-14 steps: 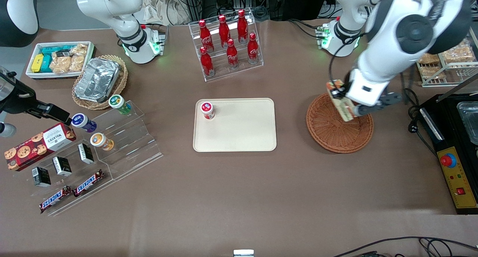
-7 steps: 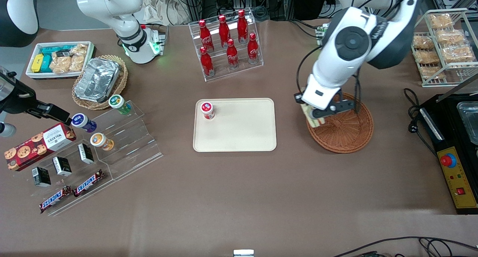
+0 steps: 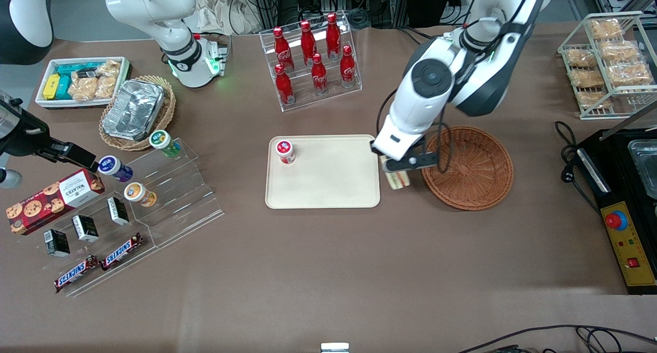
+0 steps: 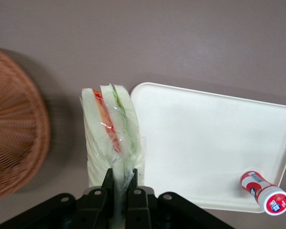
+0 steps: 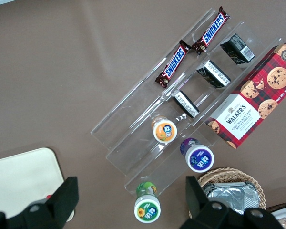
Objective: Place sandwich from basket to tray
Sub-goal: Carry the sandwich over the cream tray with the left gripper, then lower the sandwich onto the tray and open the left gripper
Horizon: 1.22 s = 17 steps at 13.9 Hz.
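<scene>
From the front, the gripper (image 3: 398, 169) is up over the brown bench (image 3: 318, 271), in the gap between the tray (image 3: 328, 189) and the basket (image 3: 477, 189). It is clamped on the sandwich (image 3: 398, 179), which hangs just beside the tray's edge. A small red and white bottle (image 3: 285, 151) stands on a tray corner, well apart from the sandwich. A clear rack of red bottles (image 3: 313, 60) stands farther from the camera than the tray.

From the left wrist, the gripper (image 4: 119, 191) pinches the sandwich (image 4: 112, 133) at its narrow end. The sandwich is between the basket (image 4: 14, 133) and the tray (image 4: 205, 138). The bottle (image 4: 264, 192) lies at the tray's rim.

From the right wrist, a clear stepped stand (image 5: 181, 95) holds candy bars (image 5: 193, 45) and small cups (image 5: 164, 131).
</scene>
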Tool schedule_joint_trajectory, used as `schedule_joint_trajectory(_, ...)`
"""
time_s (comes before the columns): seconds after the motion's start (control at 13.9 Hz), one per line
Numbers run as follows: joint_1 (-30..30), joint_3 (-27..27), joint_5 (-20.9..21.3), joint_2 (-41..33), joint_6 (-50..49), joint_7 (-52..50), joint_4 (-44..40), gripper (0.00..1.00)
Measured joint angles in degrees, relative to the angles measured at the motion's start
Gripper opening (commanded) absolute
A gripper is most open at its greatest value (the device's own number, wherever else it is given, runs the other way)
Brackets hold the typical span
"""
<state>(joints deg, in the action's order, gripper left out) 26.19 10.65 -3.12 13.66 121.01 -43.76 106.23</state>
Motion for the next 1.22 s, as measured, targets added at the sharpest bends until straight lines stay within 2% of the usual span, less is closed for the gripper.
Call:
schedule_joint_trajectory(0.43,4.70,0.08,2.26,6.93,4.44,0.03,0.12,0.00)
schedule_joint_trajectory(1.15,6.55,0.08,4.85,13.19,14.89,0.15,2.92,0.00)
schedule_joint_trajectory(1.22,6.69,0.08,4.89,13.45,15.27,0.15,2.96,0.18)
